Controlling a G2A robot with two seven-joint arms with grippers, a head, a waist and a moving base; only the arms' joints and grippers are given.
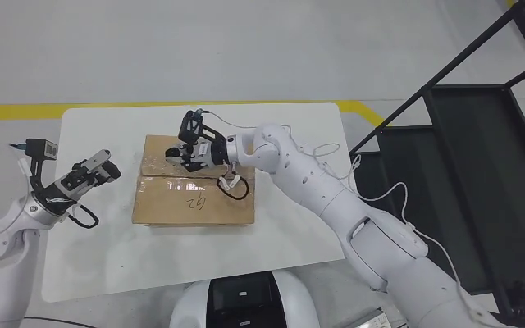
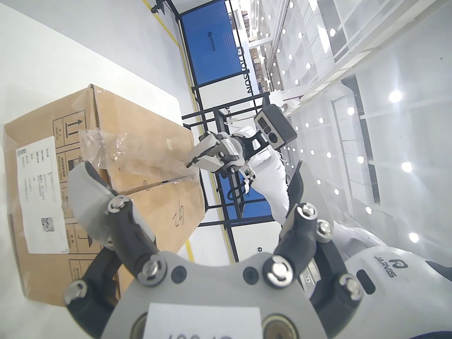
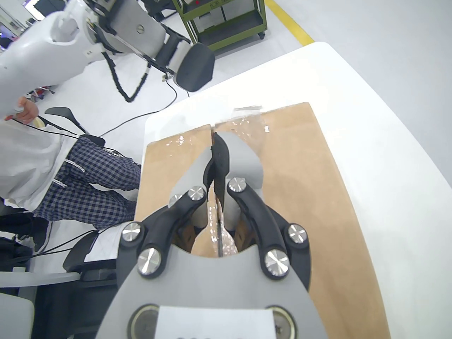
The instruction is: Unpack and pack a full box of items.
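Note:
A closed cardboard box (image 1: 197, 201) lies in the middle of the white table, with crinkled clear tape (image 2: 116, 149) along its top seam. My right gripper (image 1: 174, 153) is above the box top near its far left end. Its fingers are shut, with the tips (image 3: 216, 142) in the air behind the taped seam (image 3: 247, 125). I cannot tell whether any tape is pinched. The same gripper (image 2: 193, 158) is above the box top in the left wrist view. My left gripper (image 1: 107, 166) hovers open left of the box, apart from it. Its spread fingers (image 2: 88, 192) point at the labelled side of the box (image 2: 141, 125).
The table (image 1: 295, 164) has bare room right of and in front of the box (image 3: 300, 178). A black metal stair frame (image 1: 459, 148) stands off the table's right side. A green cart (image 3: 226, 5) stands on the floor beyond the table's left end.

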